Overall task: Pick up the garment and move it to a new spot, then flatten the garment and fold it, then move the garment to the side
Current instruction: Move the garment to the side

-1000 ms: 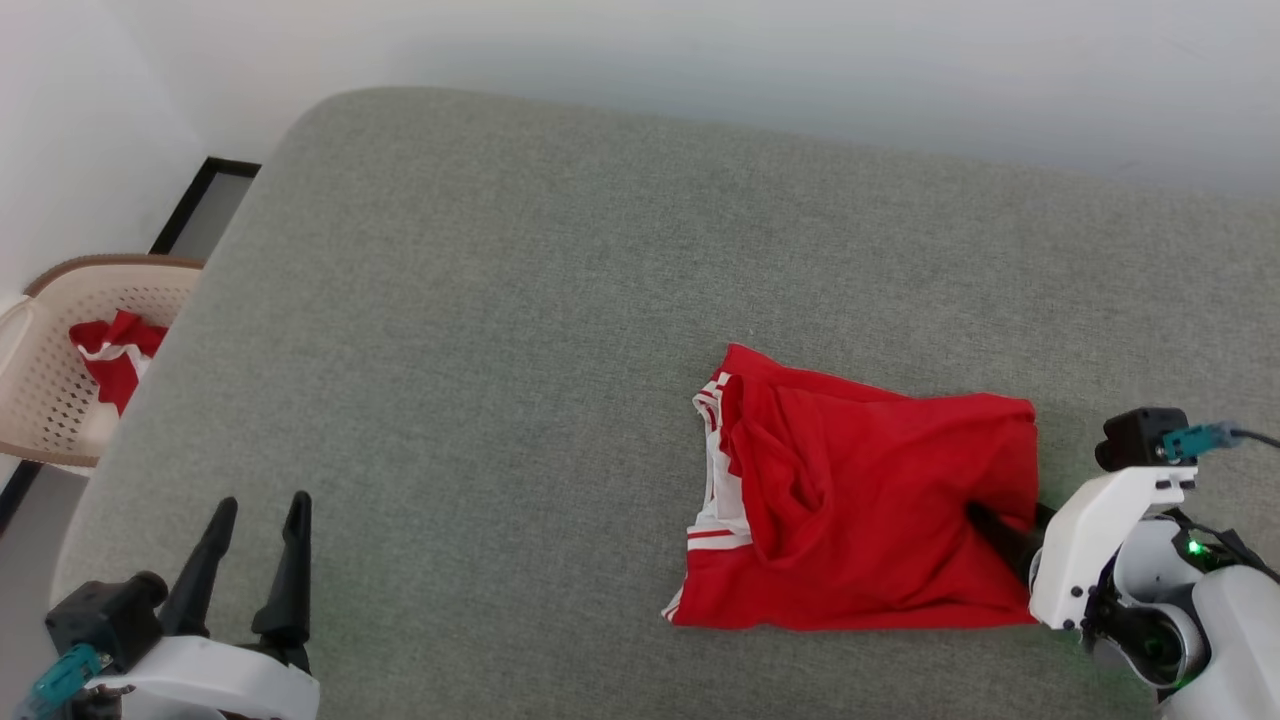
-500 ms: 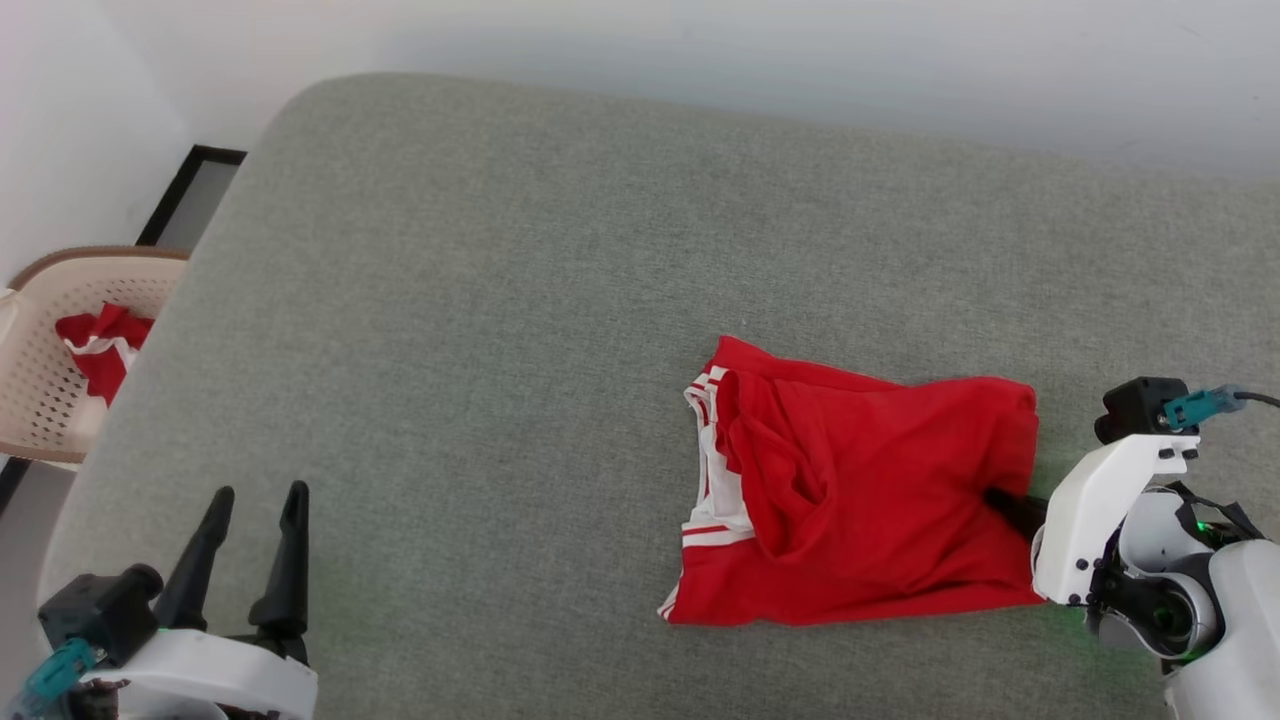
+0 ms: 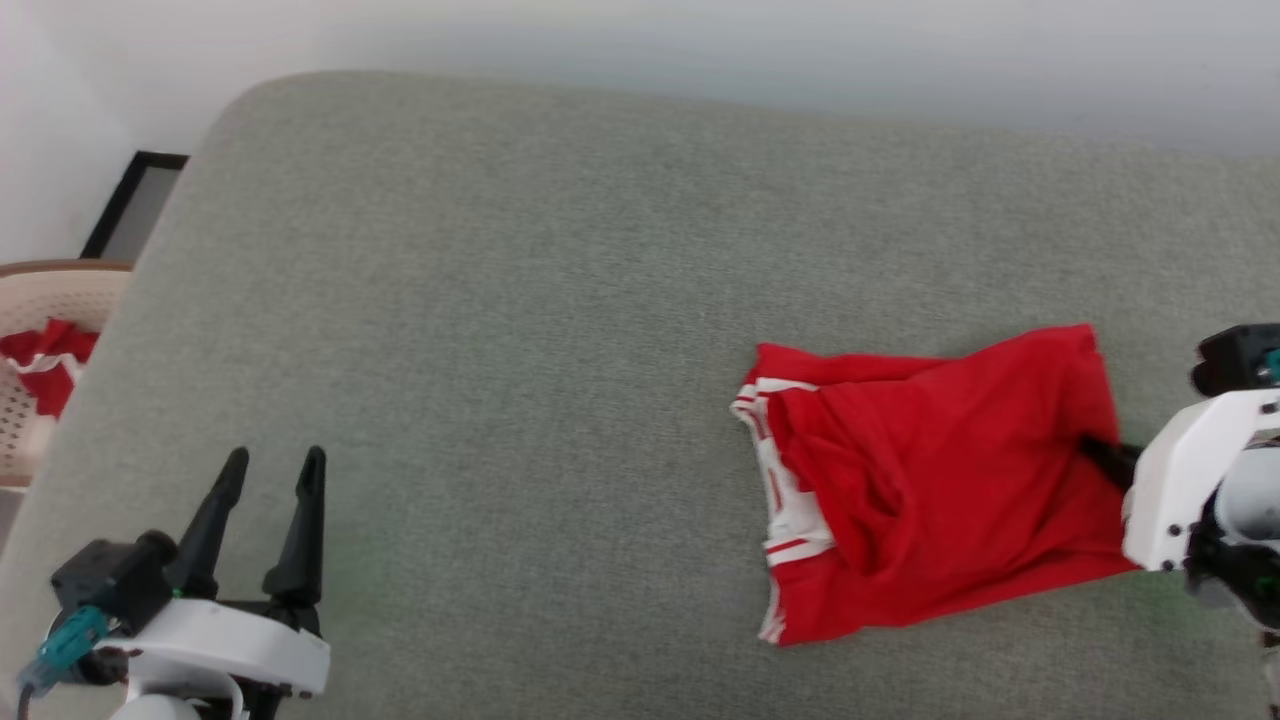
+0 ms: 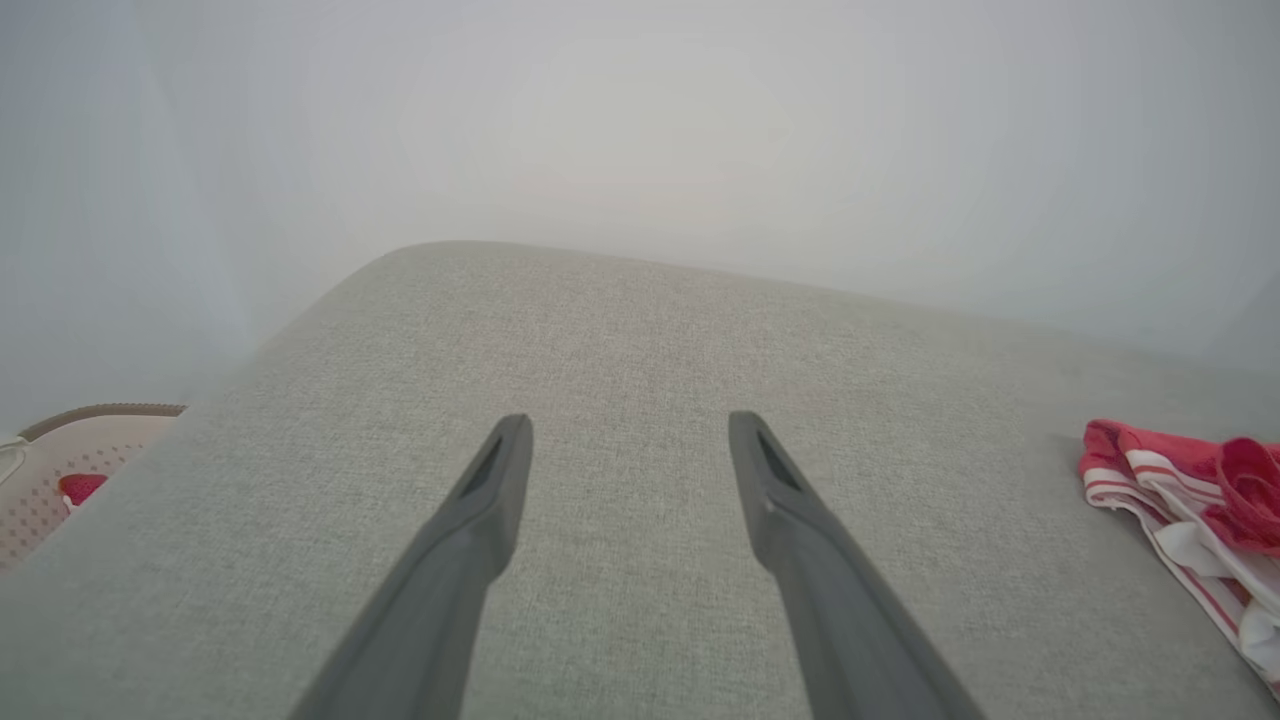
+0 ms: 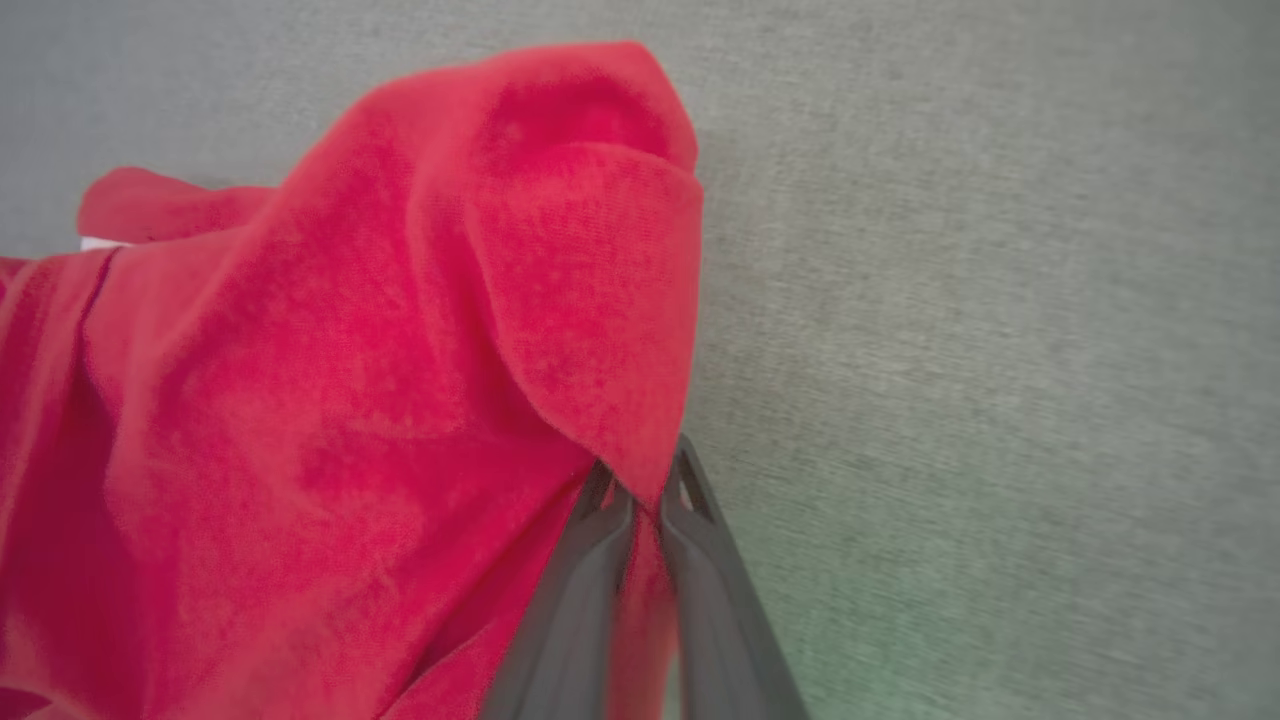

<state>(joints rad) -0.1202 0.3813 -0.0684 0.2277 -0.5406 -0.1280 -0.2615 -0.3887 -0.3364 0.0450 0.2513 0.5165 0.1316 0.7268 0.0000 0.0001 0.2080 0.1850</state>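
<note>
The garment (image 3: 930,480), red with white striped trim, lies bunched and folded on the right half of the grey cushion (image 3: 560,300); no lettering shows. My right gripper (image 3: 1095,452) is shut on its right edge, dark fingers mostly buried in cloth. In the right wrist view the two fingers (image 5: 600,540) pinch a red fold of the garment (image 5: 350,400), which drapes up and leftward. My left gripper (image 3: 270,470) stands open at the lower left over bare cushion, far from the cloth. The left wrist view has the open gripper (image 4: 625,440), and the garment's striped trim (image 4: 1190,500) at the right edge.
A beige perforated basket (image 3: 35,300) with another red-and-white cloth (image 3: 40,360) stands off the cushion's left edge. A dark-framed panel (image 3: 130,205) lies on the floor beside it. A pale wall runs behind the cushion. The cushion's left and middle are bare.
My right gripper has closed on the garment's right edge and pulled it rightward and up in the view, stretching the cloth. The head view has shifted. The left gripper stays open.
</note>
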